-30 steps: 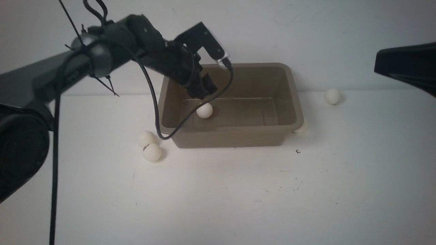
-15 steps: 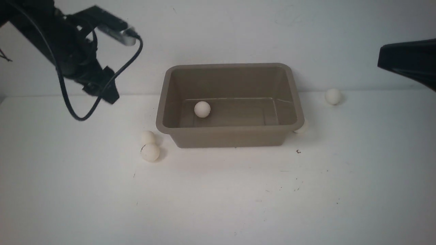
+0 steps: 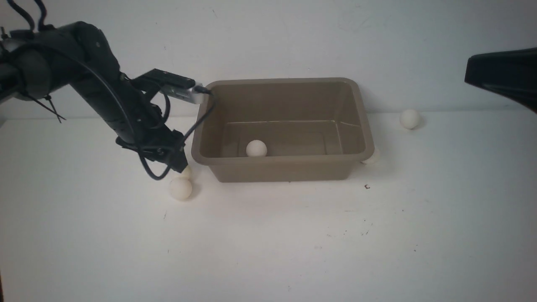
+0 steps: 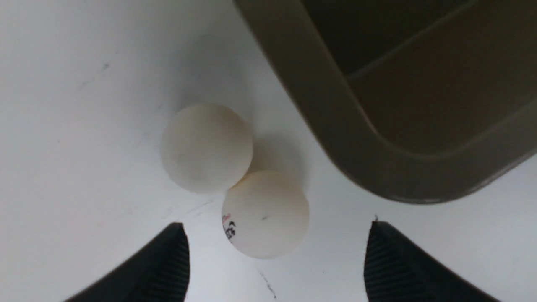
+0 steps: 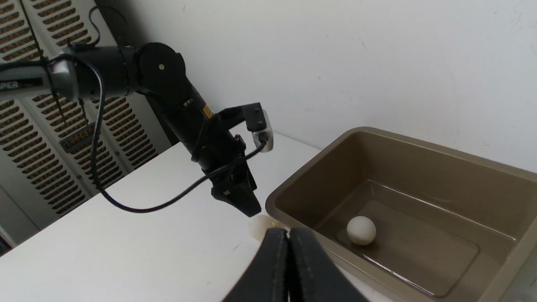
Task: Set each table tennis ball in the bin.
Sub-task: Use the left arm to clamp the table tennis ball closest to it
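Note:
The taupe bin (image 3: 285,160) stands at the back middle of the table with one table tennis ball (image 3: 256,148) inside, near its front wall. Two more balls lie touching off its left front corner: one (image 3: 181,188) in plain sight, the other (image 3: 186,171) half hidden by my left gripper (image 3: 178,162). That gripper (image 4: 277,226) is open and low over the pair, and the logo-printed ball (image 4: 265,214) sits just ahead of its fingertips, touching the plain ball (image 4: 207,147). Another ball (image 3: 409,118) lies at the back right. One more (image 3: 371,156) peeks from behind the bin's right front corner. My right gripper (image 5: 287,235) is shut and empty.
The right arm (image 3: 503,77) hangs high at the right edge, away from the balls. A white wall rises right behind the bin. The bin's rim (image 4: 319,105) is close beside the left gripper. A louvred cabinet (image 5: 50,138) stands beyond the table's left side.
My left arm left the bin, swung up and out to the left, then came down by the bin's left front corner. The ball in the bin rolled toward the front wall.

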